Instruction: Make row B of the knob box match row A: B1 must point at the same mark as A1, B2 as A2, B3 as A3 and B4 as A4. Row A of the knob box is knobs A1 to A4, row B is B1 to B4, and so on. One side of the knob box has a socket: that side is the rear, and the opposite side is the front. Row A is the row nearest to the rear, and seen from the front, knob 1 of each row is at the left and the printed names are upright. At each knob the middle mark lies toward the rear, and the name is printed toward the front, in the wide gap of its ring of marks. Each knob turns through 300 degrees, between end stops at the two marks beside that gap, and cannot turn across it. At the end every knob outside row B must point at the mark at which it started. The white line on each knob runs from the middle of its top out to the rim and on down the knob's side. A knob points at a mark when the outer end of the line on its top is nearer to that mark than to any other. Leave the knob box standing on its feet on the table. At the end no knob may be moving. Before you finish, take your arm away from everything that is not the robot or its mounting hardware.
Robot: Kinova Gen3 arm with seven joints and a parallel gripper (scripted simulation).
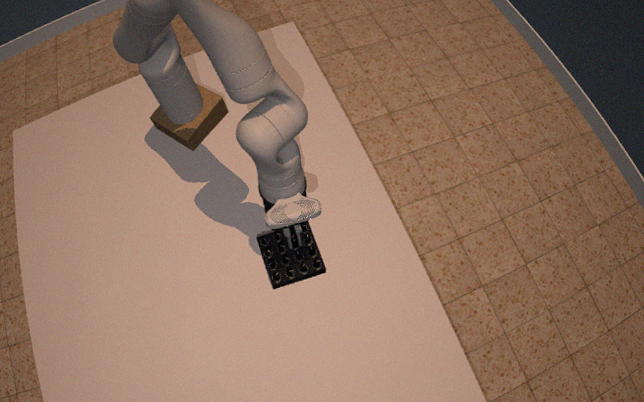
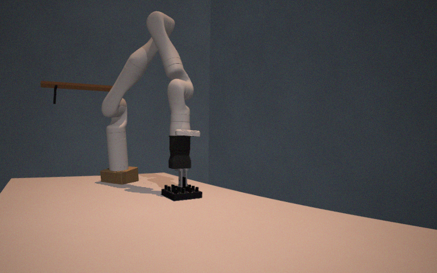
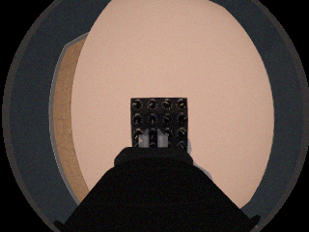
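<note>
The black knob box (image 1: 309,273) (image 2: 182,195) (image 3: 159,110) stands flat on the pale table, with a four-by-four grid of small black knobs. My gripper (image 1: 294,241) (image 2: 182,183) (image 3: 153,134) points straight down over the part of the box nearest the arm's base. Its two fingers stand narrow on either side of one knob (image 3: 153,135) and are shut on it. In the wrist view this knob is second from the left, in one of the two rows nearest the camera. The printed names, the marks and the white lines are too small to read.
The arm's base stands on a wooden block (image 1: 194,124) (image 2: 119,176) behind the box. A wooden bar (image 2: 77,86) with a black hook hangs high at the back left. The table (image 1: 121,325) ends in a tiled floor (image 1: 501,165) to the right.
</note>
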